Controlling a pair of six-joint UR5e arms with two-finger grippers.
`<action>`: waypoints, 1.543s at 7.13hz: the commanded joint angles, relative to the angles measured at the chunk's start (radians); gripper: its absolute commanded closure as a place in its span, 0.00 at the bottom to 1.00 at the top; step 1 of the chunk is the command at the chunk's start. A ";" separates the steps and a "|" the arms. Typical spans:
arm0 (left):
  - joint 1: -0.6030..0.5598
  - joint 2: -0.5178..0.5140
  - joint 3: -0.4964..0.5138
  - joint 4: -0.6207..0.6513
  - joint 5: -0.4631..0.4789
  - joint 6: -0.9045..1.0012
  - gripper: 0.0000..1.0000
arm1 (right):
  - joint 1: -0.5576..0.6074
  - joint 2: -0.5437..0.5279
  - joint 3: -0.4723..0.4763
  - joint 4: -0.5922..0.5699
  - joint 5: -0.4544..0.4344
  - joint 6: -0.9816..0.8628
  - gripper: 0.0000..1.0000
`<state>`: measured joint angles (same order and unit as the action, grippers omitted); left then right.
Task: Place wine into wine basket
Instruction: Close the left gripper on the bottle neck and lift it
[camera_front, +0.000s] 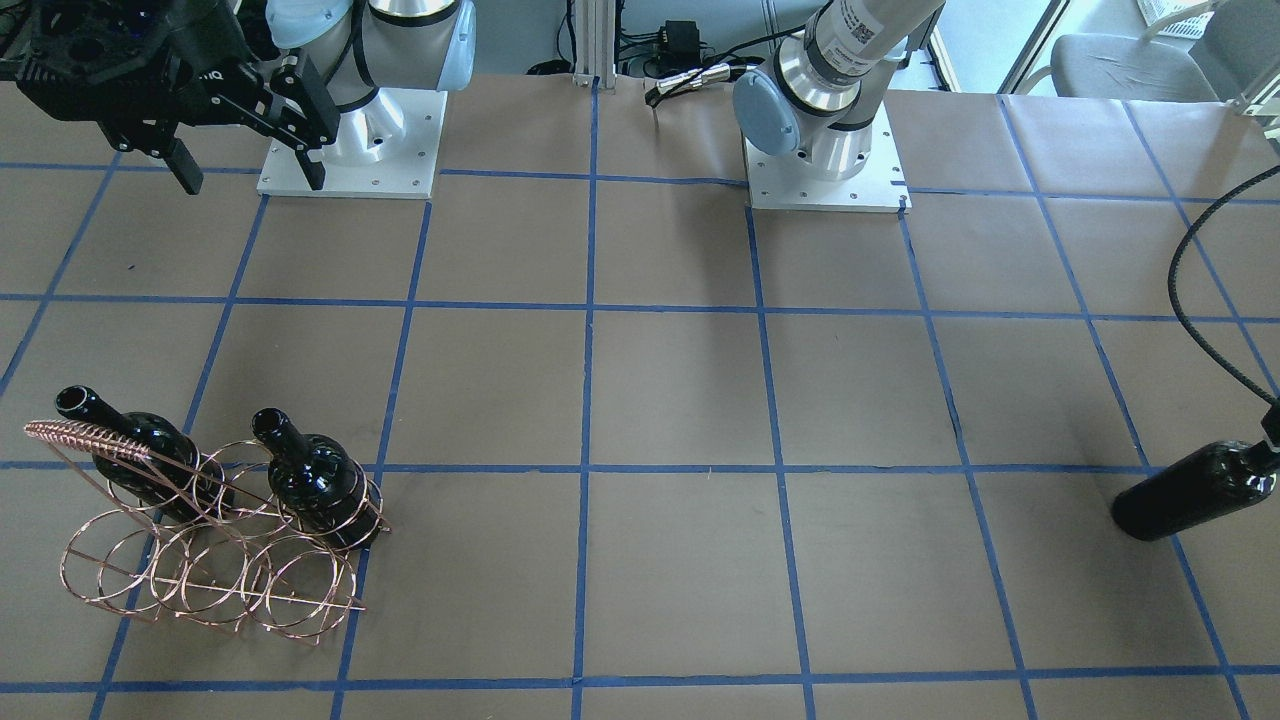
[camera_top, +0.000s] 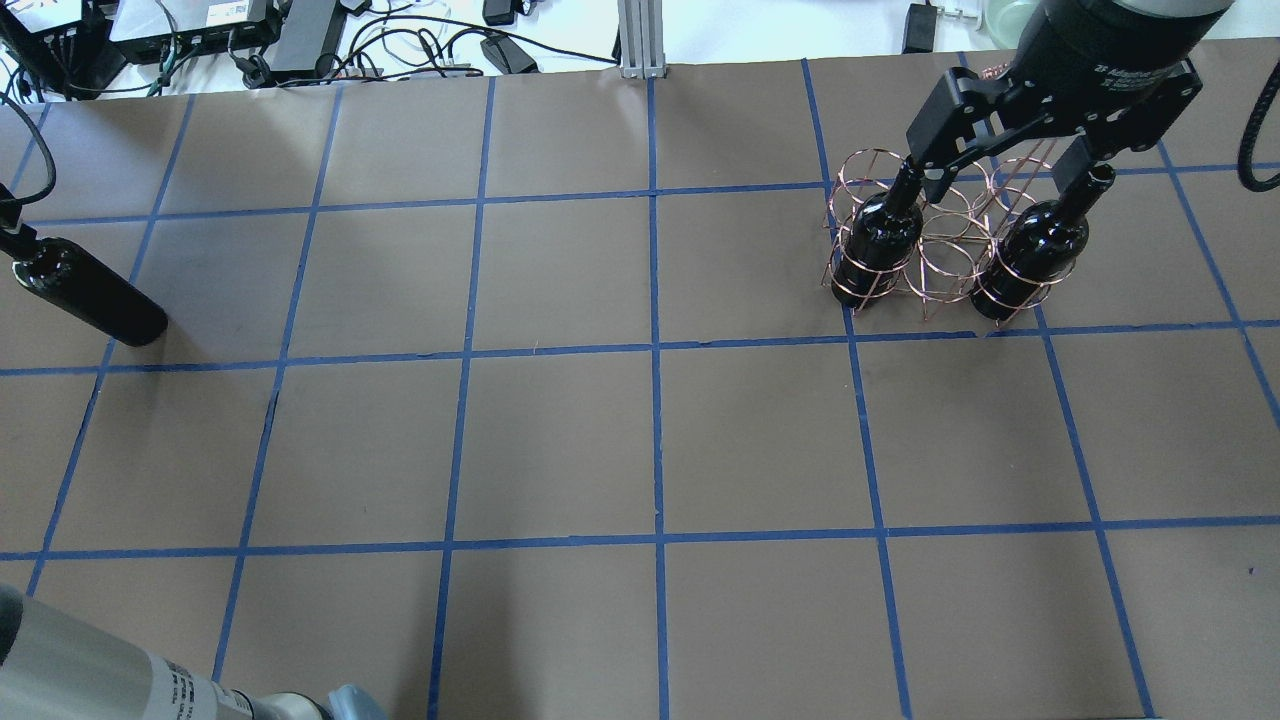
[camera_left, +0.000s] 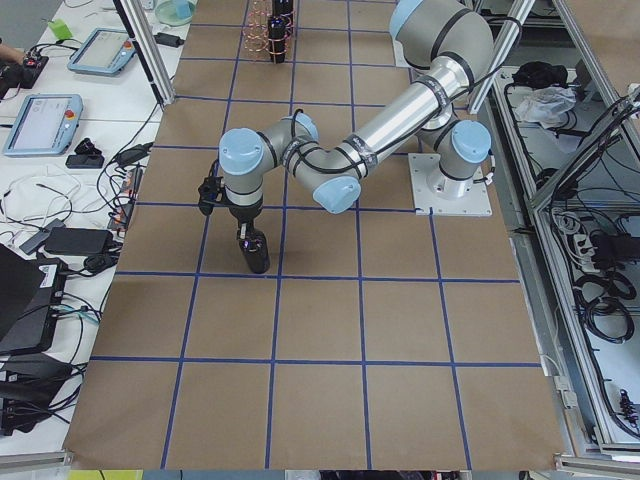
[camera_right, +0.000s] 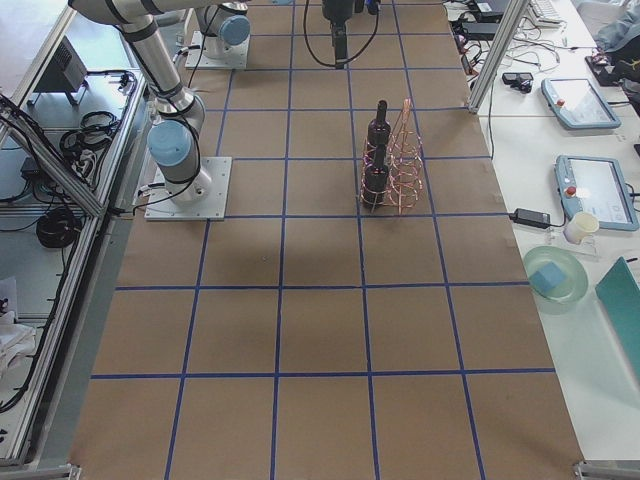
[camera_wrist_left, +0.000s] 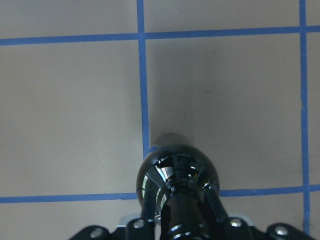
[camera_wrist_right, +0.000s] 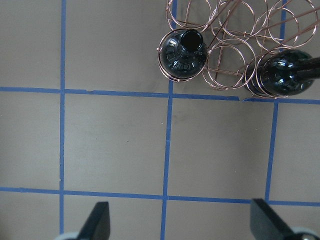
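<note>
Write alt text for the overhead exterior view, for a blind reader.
Two dark wine bottles stand in the end slots of a copper wire wine basket at the far right of a blue-gridded table, with the open right gripper above them. A third wine bottle stands at the left edge.

Light is bright, even and diffuse in every view. White glare spots the glossy shoulder of the wine (camera_wrist_left: 175, 171) just below the left gripper (camera_wrist_left: 182, 212), and a soft shadow spreads over the table (camera_wrist_left: 75, 125) ahead of it. The fingertips (camera_wrist_right: 100, 220) of the right gripper (camera_wrist_right: 182, 221) look slightly soft at the frame edge; the table ahead of them is sharp.
</note>
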<state>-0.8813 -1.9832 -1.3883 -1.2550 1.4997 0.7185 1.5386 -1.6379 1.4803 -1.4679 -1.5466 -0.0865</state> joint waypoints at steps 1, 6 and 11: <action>-0.002 0.007 0.000 -0.007 0.005 0.001 1.00 | 0.000 0.000 0.000 -0.011 -0.006 0.002 0.00; -0.191 0.159 -0.006 -0.086 0.019 -0.178 1.00 | -0.002 0.003 0.000 -0.006 -0.007 0.008 0.00; -0.428 0.305 -0.164 -0.093 0.024 -0.419 1.00 | -0.003 0.015 0.005 -0.009 0.000 -0.013 0.00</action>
<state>-1.2426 -1.7219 -1.4986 -1.3448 1.5244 0.3848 1.5347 -1.6248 1.4825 -1.4769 -1.5468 -0.0975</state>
